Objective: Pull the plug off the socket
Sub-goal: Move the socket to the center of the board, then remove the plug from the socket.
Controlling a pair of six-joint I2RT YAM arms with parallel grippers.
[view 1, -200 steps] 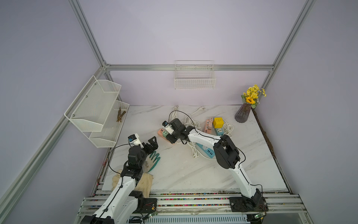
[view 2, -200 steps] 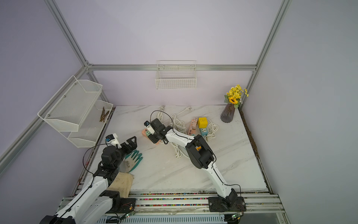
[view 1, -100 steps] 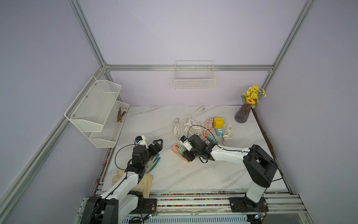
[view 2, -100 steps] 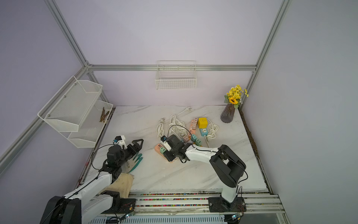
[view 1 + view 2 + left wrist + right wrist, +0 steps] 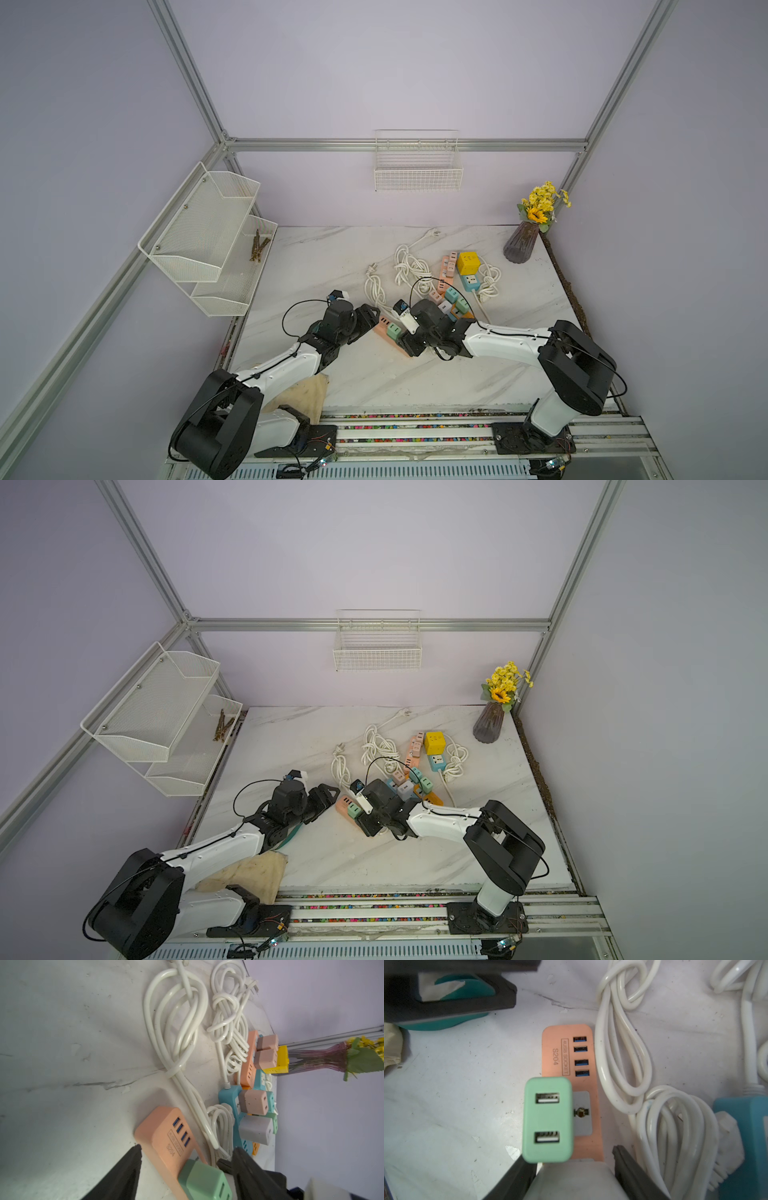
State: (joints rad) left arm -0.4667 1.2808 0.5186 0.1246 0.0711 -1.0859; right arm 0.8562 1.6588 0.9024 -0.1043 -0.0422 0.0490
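Observation:
An orange socket strip lies near the table's front middle. A green plug and a white plug stand in it side by side. My right gripper comes down on the strip from above, its fingers pressed to both sides of the white plug. My left gripper reaches in from the left toward the strip's USB end beside the green plug. Its jaws are open.
More coloured strips with plugs, a yellow cube socket and knotted white cords lie just behind. A vase of flowers stands back right. A teal glove and a cloth lie under the left arm. A wire shelf hangs at the left.
My right arm has carried the orange strip from the table's left middle to the front middle. My left gripper has moved right toward the strip, and its jaws have narrowed.

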